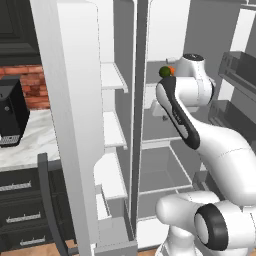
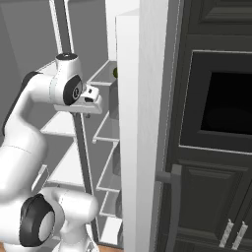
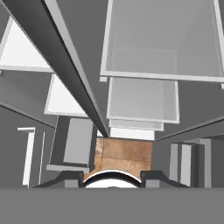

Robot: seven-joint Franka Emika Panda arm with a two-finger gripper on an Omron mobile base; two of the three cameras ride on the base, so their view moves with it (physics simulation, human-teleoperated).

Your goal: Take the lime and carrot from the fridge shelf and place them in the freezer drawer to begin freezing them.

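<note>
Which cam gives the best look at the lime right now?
Left base view: the lime sits on the fridge shelf, dark green, with the carrot right beside it, partly behind the arm. Right base view catches just a dark green sliver past the door edge.

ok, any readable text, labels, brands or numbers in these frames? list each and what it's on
None: no text, label, brand or number reads in any view.
Fridge door and shelves: plain white and grey.
Black appliance on the counter: no marking legible.
Oven: dark front, no lettering.
Robot wrist joint: a small dark mark on its cap, too small to read.
</note>
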